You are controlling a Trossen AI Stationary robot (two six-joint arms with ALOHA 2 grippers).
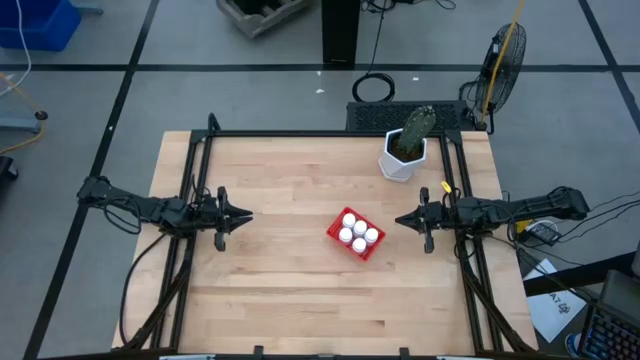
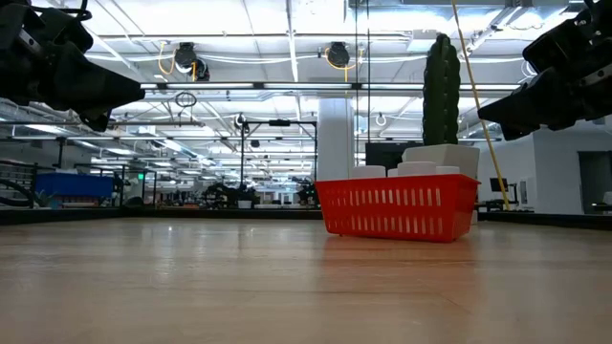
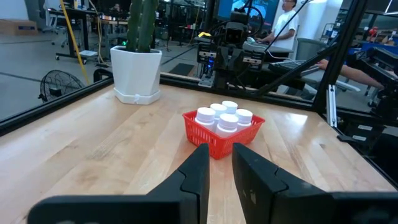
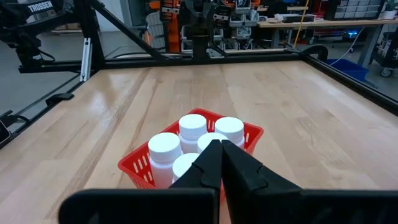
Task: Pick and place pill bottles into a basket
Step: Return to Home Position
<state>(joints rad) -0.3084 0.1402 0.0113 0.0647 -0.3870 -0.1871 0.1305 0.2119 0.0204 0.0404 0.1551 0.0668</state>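
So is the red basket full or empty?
Full. Five white pill bottles stand upright inside the basket, caps up, filling it from wall to wall.

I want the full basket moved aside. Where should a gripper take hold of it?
Probably the top rim of one side wall of the basket, from straight above: it stands upright and the pill bottles pack the inside, so only the thin mesh wall fits between fingers. The right gripper is nearer.

Light wooden table (image 1: 280, 200), red basket (image 1: 357, 247) near centre, white plant pot (image 1: 400, 160) behind it
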